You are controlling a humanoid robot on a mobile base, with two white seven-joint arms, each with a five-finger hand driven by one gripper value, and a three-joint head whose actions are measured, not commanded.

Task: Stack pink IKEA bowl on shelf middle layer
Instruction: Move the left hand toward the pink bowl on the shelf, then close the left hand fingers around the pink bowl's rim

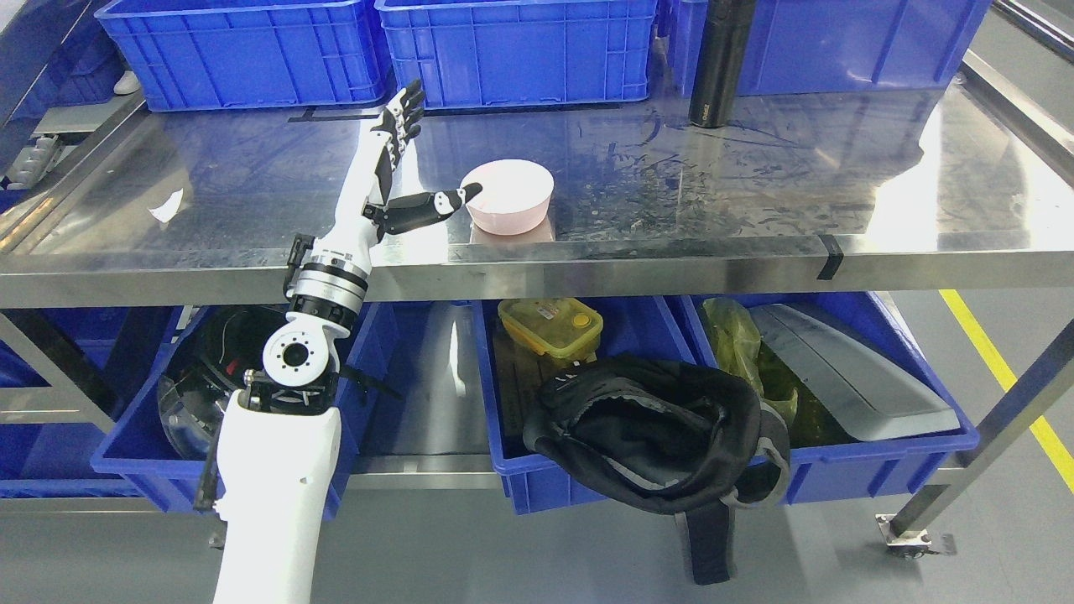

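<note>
A pink bowl (509, 195) stands upright on the steel middle shelf (252, 176), near its front edge. My left hand (419, 155) is just left of the bowl, open. Its fingers (404, 113) stretch up and away from the bowl, and the thumb tip (470, 193) touches or nearly touches the bowl's left rim. The white left arm comes up from the lower left, in front of the shelf edge. Nothing is held. The right arm is out of sight.
Blue crates (512, 50) line the back of the shelf. A black bottle (720, 63) stands at the back right. Below, blue bins hold a yellow lunch box (550, 325), a black bag (663, 436) and a grey panel (847, 369). A white scrap (168, 205) lies left.
</note>
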